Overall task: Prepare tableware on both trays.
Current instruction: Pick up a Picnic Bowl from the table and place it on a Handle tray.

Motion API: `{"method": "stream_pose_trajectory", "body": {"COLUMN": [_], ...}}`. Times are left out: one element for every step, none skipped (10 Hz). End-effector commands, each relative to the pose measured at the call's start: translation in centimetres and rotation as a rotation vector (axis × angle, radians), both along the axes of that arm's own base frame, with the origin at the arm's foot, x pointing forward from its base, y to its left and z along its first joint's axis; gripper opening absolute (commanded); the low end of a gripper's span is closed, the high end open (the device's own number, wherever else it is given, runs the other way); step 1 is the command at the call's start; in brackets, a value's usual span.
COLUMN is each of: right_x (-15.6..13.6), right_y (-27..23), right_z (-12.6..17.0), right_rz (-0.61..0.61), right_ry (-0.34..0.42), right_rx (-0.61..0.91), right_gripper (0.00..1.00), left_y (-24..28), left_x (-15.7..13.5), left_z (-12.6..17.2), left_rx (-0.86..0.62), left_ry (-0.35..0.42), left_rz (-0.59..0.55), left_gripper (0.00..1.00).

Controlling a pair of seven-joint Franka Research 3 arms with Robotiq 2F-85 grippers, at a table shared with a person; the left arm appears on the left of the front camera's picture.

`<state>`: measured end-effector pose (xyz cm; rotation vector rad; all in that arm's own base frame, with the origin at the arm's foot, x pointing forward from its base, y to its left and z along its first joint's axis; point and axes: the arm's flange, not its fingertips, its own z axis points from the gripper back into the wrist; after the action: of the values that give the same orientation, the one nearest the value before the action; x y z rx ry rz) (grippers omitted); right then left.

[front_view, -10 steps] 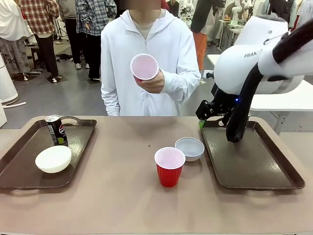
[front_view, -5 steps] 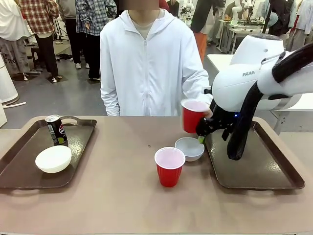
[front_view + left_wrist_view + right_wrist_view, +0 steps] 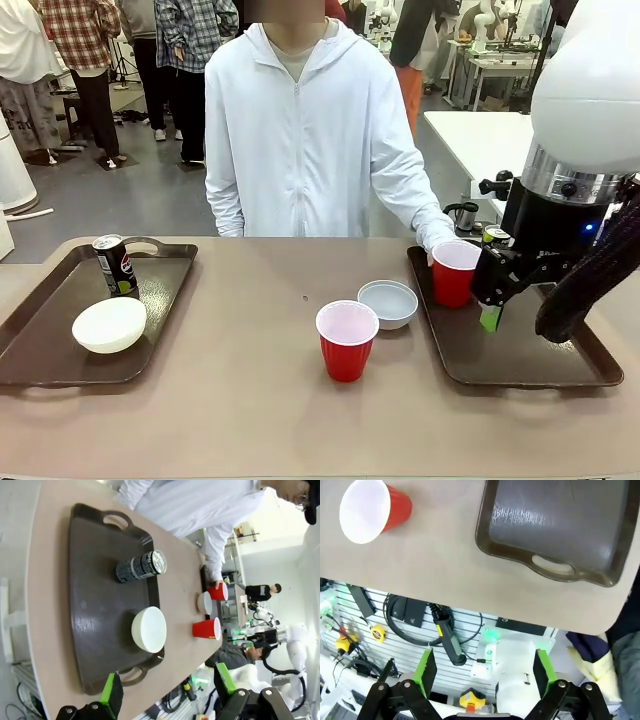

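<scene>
Cup at lower centre of bench: likely light, thin, crushable, take mid-wall; left fingers and right fingers wide apart, empty.

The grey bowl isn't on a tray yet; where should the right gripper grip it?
Probably pinch the grey bowl by its rim on the side facing the right tray, coming from above: it sits upright, and the nearer red cup crowds its near-left side.
</scene>
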<state>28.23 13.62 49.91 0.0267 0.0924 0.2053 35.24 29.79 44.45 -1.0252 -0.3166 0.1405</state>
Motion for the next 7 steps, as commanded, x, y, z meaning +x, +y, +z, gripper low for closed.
{"method": "stream_pose_trajectory", "body": {"right_x": [2.3,2.5,3.0,3.6,4.8,6.1,7.3], "right_y": [0.6,0.9,1.3,1.5,2.4,3.1,3.9], "right_z": [-1.3,-1.6,-1.9,-1.9,-2.5,-3.4,-4.3], "right_rz": [-0.017,-0.018,-0.022,-0.029,-0.048,-0.066,-0.081], "right_ry": [-0.002,-0.002,-0.005,-0.003,-0.018,-0.035,-0.048], "right_rx": [-0.001,-0.006,-0.005,0.010,0.015,0.015,0.017], "right_gripper": [1.00,1.00,1.00,1.00,1.00,1.00,1.00], "left_y": [0.3,0.3,0.3,0.3,0.3,0.3,0.3], "left_x": [-0.1,-0.1,-0.1,-0.1,-0.1,-0.1,-0.1], "left_z": [0.2,0.2,0.2,0.2,0.2,0.2,0.2], "left_rx": [-0.012,-0.012,-0.012,-0.012,-0.012,-0.012,-0.012], "left_ry": [-0.026,-0.026,-0.026,-0.026,-0.026,-0.026,-0.026], "left_rz": [-0.001,-0.001,-0.001,-0.001,-0.001,-0.001,-0.001], "left_gripper": [0.96,0.96,0.96,0.96,0.96,0.96,0.96]}}
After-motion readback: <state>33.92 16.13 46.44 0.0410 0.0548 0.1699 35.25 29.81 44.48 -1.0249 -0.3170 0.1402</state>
